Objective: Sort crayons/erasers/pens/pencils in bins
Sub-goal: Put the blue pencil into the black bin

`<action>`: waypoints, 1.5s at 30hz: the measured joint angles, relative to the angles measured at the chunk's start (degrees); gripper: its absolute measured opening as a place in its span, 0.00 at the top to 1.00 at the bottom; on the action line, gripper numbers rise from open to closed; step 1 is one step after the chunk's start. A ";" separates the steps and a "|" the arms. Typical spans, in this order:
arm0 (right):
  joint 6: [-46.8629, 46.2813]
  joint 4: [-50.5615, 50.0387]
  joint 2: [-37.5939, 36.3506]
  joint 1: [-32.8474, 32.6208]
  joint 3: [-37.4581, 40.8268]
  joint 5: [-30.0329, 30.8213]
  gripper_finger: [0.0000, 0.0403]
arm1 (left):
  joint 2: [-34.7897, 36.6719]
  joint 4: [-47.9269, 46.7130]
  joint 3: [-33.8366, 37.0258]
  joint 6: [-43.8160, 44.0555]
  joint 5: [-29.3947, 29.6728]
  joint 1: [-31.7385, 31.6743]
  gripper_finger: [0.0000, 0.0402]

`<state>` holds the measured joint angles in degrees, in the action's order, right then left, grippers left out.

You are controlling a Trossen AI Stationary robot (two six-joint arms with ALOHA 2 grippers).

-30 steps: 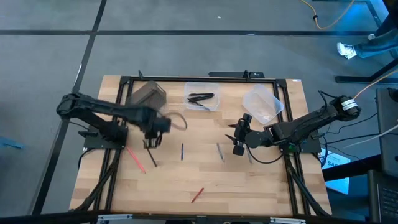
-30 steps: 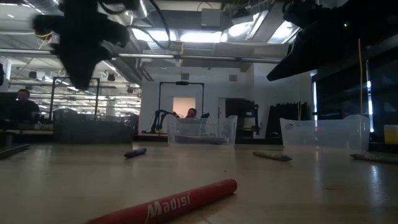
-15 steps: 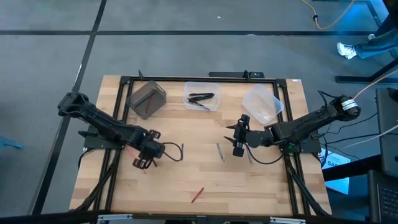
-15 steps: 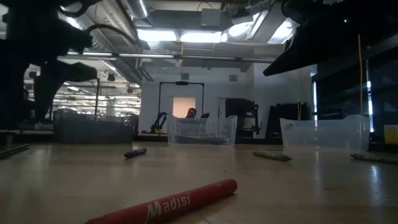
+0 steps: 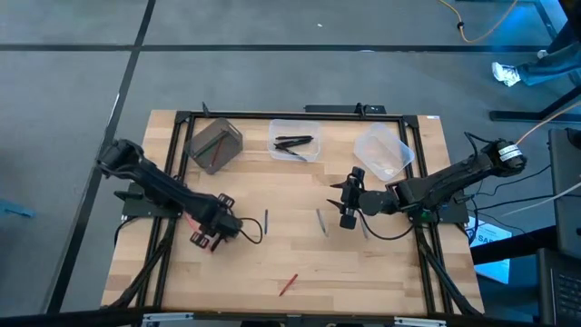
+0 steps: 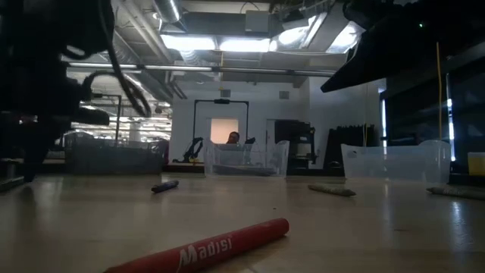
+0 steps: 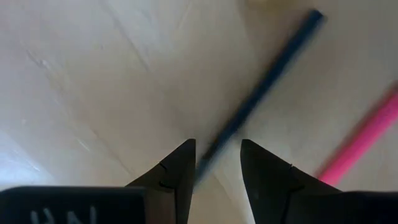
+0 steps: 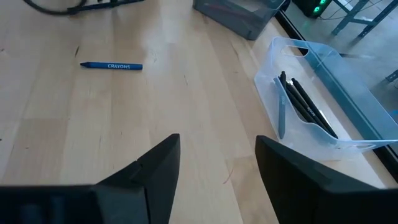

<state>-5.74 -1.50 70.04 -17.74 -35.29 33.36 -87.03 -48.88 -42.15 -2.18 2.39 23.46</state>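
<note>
Black thin pencil (image 7: 261, 93) lying diagonally, near end passing between left gripper (image 7: 217, 167) fingers | fingers parted narrowly, holding nothing | right gripper (image 8: 217, 163) hovering open, empty, well apart

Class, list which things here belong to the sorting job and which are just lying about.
Job: dark pencil, pink stick, red crayon, blue crayon, grey box, squarish tub, rounded tub; left gripper open astride the pencil; right gripper mid-table.
Lying about: yellow cable on the floor, black table frame.
</note>
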 joint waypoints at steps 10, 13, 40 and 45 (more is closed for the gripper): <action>-0.01 -0.02 0.00 0.00 0.00 0.02 0.47 | -2.33 -0.35 -0.24 -2.11 -0.04 -0.20 0.74; -0.02 -0.02 0.00 -0.01 0.00 0.02 0.47 | -2.37 -0.52 -0.22 -0.24 -0.12 -0.21 0.80; -0.13 1.40 -0.02 -0.01 0.00 0.14 0.47 | 2.04 -1.15 -3.44 9.58 10.54 -12.40 0.97; -0.07 1.66 -0.02 -0.01 0.00 0.13 0.47 | 4.72 -5.36 -7.48 12.16 14.18 -18.57 0.97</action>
<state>-5.80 0.16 70.02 -17.75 -35.29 33.50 -82.31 -54.24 -49.63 9.98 16.57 4.89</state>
